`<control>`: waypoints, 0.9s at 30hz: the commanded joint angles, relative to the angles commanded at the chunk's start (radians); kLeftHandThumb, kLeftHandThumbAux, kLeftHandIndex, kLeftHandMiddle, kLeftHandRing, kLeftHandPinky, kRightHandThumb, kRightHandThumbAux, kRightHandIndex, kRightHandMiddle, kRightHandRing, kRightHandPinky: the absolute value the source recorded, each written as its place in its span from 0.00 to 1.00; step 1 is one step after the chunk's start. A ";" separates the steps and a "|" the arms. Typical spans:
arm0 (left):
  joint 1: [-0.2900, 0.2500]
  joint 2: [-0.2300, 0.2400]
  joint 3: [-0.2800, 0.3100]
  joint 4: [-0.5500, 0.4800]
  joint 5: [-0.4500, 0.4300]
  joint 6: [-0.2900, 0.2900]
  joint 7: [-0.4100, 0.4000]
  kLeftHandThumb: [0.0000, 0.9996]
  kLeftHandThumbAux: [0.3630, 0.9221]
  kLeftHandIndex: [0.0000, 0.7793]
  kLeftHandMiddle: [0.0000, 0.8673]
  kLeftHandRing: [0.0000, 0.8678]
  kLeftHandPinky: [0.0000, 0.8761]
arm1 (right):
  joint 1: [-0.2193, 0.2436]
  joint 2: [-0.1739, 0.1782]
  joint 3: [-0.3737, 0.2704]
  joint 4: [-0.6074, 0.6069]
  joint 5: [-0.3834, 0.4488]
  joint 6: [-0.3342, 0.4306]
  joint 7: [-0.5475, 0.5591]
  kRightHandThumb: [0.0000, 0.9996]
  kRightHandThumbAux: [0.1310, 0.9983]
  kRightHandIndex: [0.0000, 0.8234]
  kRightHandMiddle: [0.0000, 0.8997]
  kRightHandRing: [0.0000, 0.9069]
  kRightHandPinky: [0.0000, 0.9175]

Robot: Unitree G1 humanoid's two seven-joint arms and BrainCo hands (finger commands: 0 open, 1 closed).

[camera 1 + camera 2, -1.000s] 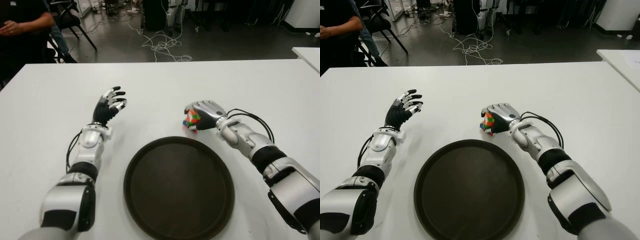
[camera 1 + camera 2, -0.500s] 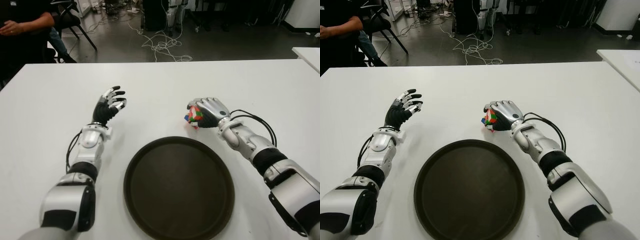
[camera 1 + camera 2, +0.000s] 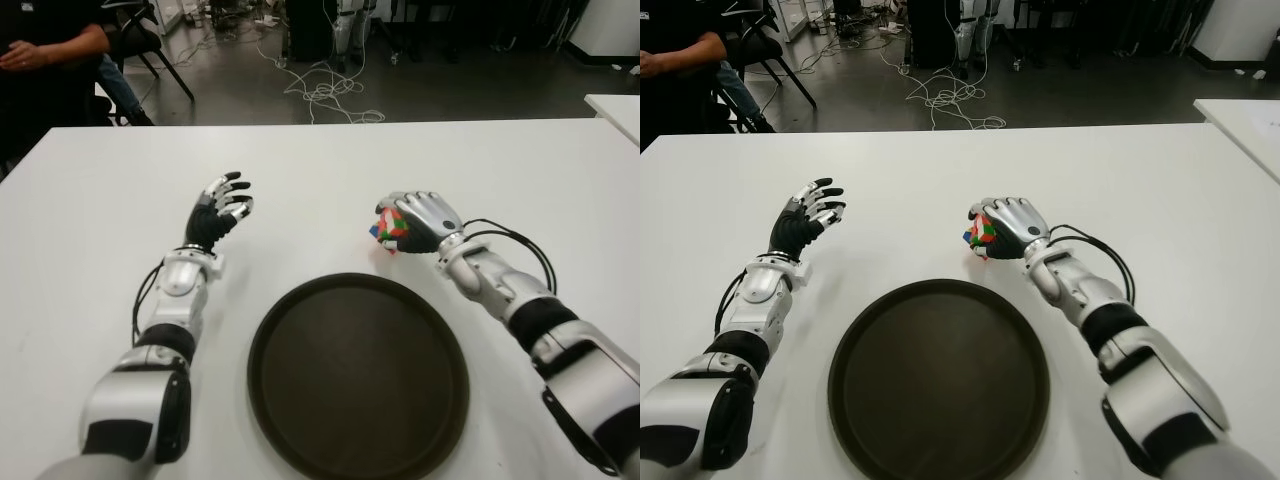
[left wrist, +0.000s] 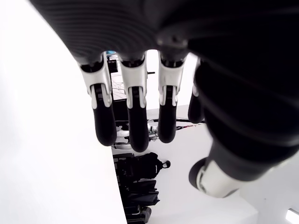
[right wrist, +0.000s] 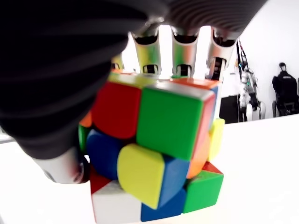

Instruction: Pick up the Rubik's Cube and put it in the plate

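Fingers (image 5: pixel 184 46) of the right robot hand (image 3: pixel 420 217) wrap over the cube (image 3: pixel 391 229), the thumb pressing from the other side, so the cube is pinched in the palm. In the wrist view its layers look twisted out of line, with corners jutting. The cube sits in the hand just beyond the far rim of the plate (image 3: pixel 357 375), toward the plate's right side, and appears lifted a little off the white surface (image 3: pixel 90 220), though the gap is hard to judge. The plate holds nothing yet.

The left robot hand (image 3: pixel 220 208) shows well to the left of the plate, fingers spread and holding nothing.

A person's arm (image 3: pixel 45 48) shows at the far left corner, beyond the surface, with cables (image 3: pixel 320 90) on the floor behind.

Risks from here, as I judge them: the misaligned layers could shift under the grip and let the cube slip on the way over. If the hand travels low, the cube may catch the plate's raised rim and push the plate. Released from too high, it could bounce or roll out
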 joint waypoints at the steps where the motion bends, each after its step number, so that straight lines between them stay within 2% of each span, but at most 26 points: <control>1: 0.000 0.000 0.001 0.000 0.000 0.001 0.001 0.13 0.77 0.24 0.29 0.32 0.37 | 0.015 -0.012 -0.011 -0.043 0.002 0.003 0.006 0.82 0.66 0.44 0.55 0.55 0.57; 3: 0.000 -0.001 0.002 -0.001 -0.001 0.003 0.003 0.14 0.77 0.24 0.29 0.32 0.37 | 0.051 -0.039 -0.040 -0.127 0.008 -0.004 0.002 0.82 0.66 0.44 0.54 0.56 0.58; 5: 0.000 -0.001 0.002 -0.001 -0.002 0.003 0.004 0.13 0.78 0.24 0.30 0.32 0.37 | 0.074 -0.052 -0.060 -0.170 0.010 -0.010 -0.006 0.82 0.66 0.43 0.55 0.58 0.63; 10: -0.002 0.001 0.002 0.001 -0.002 0.002 0.001 0.13 0.78 0.25 0.30 0.32 0.38 | 0.118 -0.055 -0.112 -0.246 0.023 -0.050 -0.057 0.82 0.66 0.43 0.57 0.65 0.73; 11: -0.002 0.001 0.002 0.002 -0.003 0.002 -0.001 0.13 0.78 0.24 0.29 0.32 0.37 | 0.126 -0.054 -0.122 -0.262 0.026 -0.058 -0.066 0.83 0.65 0.46 0.55 0.67 0.75; 15: -0.001 0.001 0.001 -0.001 -0.001 0.002 0.001 0.10 0.80 0.24 0.29 0.31 0.37 | 0.178 -0.058 -0.178 -0.353 0.049 -0.122 -0.129 0.84 0.64 0.50 0.53 0.70 0.78; 19: 0.000 0.001 -0.001 -0.001 0.002 0.002 0.006 0.08 0.80 0.24 0.29 0.31 0.36 | 0.212 -0.066 -0.222 -0.412 0.065 -0.159 -0.140 0.84 0.64 0.51 0.53 0.71 0.79; 22: -0.001 0.002 -0.003 -0.001 0.004 0.003 0.008 0.08 0.79 0.24 0.29 0.31 0.36 | 0.228 -0.052 -0.248 -0.452 0.074 -0.185 -0.153 0.84 0.64 0.51 0.53 0.72 0.79; 27: -0.003 0.003 -0.004 0.001 0.005 0.008 0.009 0.10 0.78 0.24 0.29 0.31 0.36 | 0.234 -0.026 -0.270 -0.449 0.091 -0.228 -0.162 0.84 0.64 0.52 0.53 0.73 0.80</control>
